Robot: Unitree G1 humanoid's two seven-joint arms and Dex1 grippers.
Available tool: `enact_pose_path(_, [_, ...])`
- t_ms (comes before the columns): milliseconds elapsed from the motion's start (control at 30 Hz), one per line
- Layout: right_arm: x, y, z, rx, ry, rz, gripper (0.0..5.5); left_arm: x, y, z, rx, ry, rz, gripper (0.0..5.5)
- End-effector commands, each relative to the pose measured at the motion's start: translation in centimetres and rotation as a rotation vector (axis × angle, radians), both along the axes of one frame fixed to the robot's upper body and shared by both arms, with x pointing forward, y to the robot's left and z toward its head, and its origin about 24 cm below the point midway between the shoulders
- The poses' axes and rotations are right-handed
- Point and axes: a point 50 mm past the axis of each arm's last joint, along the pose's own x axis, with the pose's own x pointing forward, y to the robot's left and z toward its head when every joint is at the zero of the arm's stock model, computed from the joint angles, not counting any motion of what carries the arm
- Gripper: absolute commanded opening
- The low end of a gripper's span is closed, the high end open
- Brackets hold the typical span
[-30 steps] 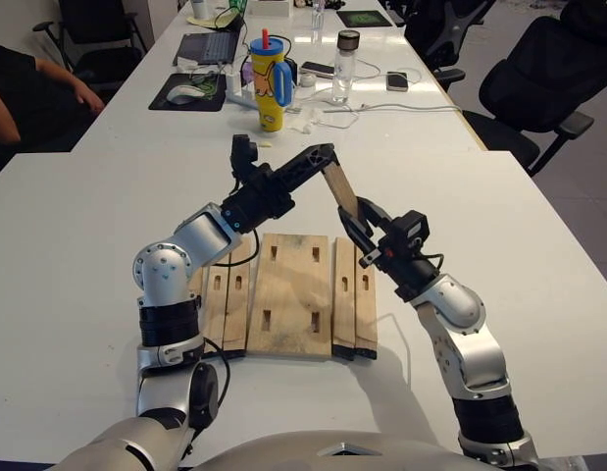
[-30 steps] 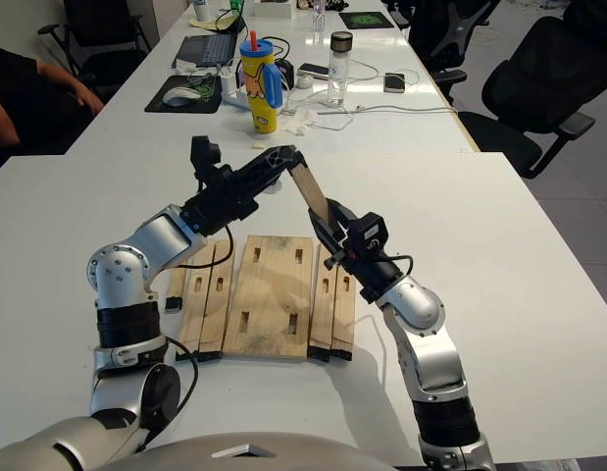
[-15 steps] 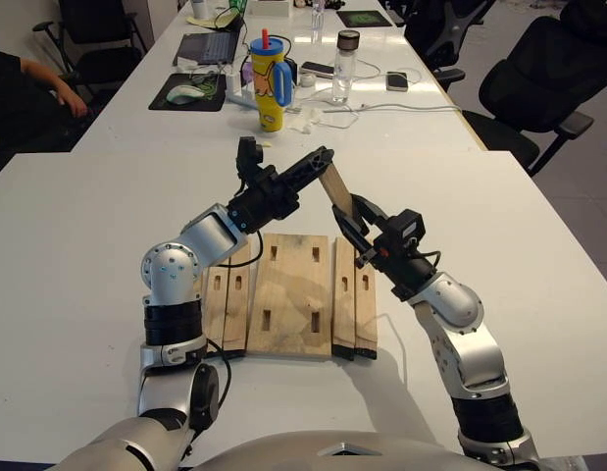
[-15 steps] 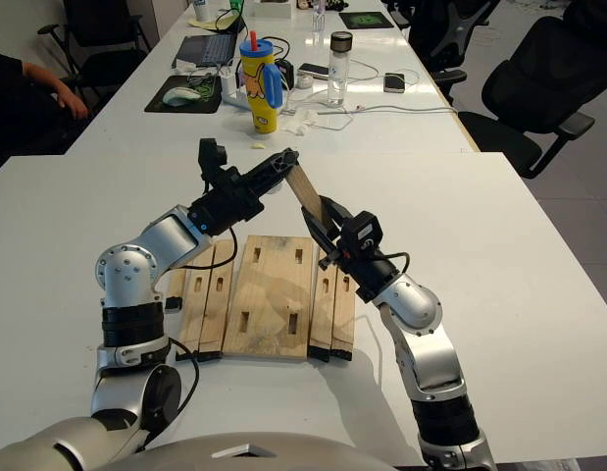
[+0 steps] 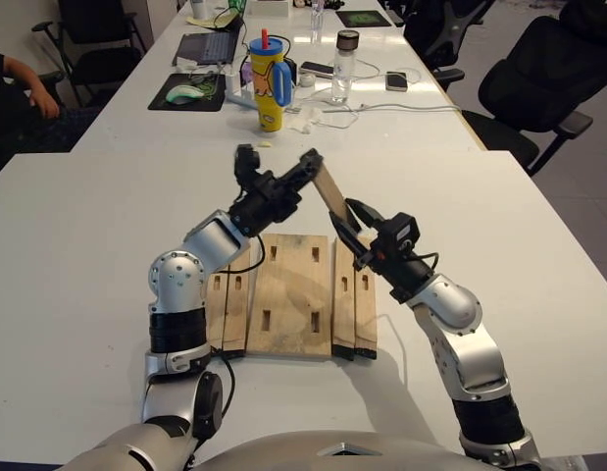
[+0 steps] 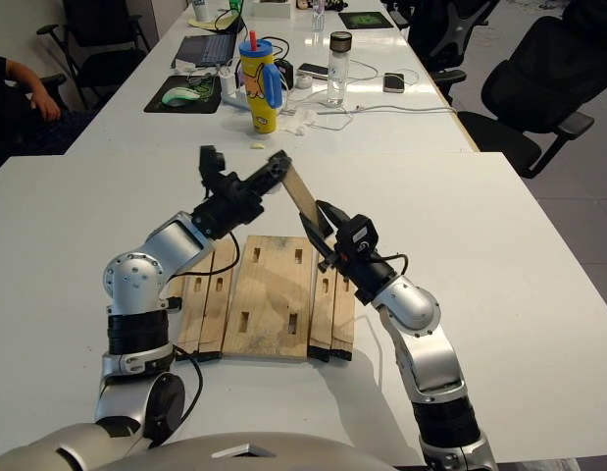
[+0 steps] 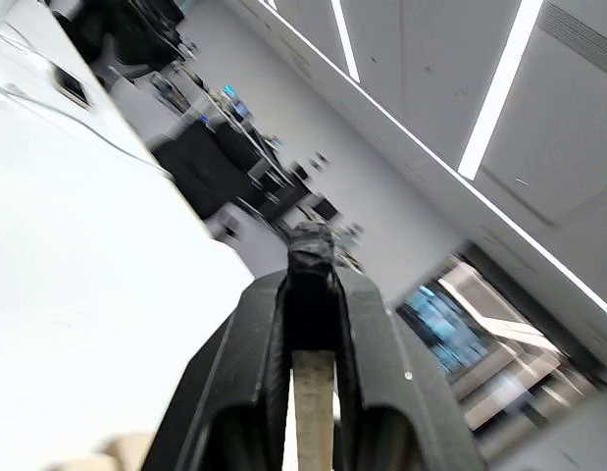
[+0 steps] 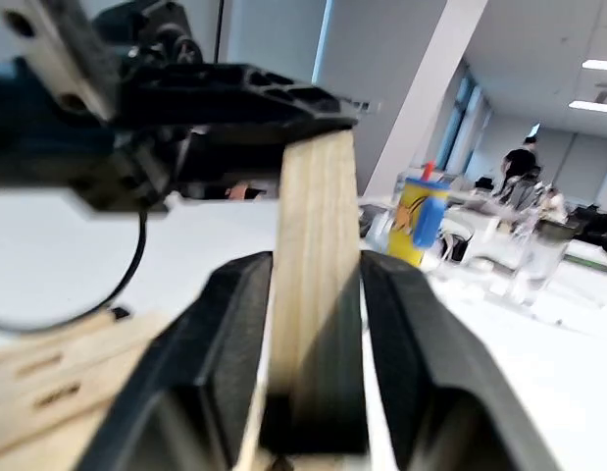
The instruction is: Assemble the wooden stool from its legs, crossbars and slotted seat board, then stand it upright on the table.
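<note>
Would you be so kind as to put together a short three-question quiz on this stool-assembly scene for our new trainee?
1. True or false: the wooden slat lies flat on the table.
2. The left gripper's jaws are shut on the slat's: A. upper end; B. lower end; C. middle.
3. Fill in: the slotted seat board lies ___ on the table, untouched by the right gripper.

Key
1. False: the left gripper holds it tilted in the air as the right one opens to let go.
2. A.
3. Flat.
</note>
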Motion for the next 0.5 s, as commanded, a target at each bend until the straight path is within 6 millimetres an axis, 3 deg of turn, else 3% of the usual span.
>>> enact_pose_path(33, [0.5, -3.5, -2.2, -0.02, 0.174, -0.205, 2.19, -2.7, 2.0, -0.7, 0.098, -0.016, 0.22, 0.46])
enact_pose_path(200, [0.1, -6.7, -2.5, 0.017, 0.233, -0.398, 2.19, -6.8, 4.1, -1.6, 0.204, -0.003, 0.418, 0.46])
enact_pose_path(367, [-0.1, -6.8, -2.4, 0.024, 0.259, -0.413, 2.19, -9.6, 6.2, -2.6, 0.293, 0.048, 0.595, 0.46])
enact_pose_path(500, [0.0, -6.5, -2.1, 0.007, 0.264, -0.403, 2.19, -10.9, 6.3, -3.4, 0.322, 0.097, 0.661, 0.46])
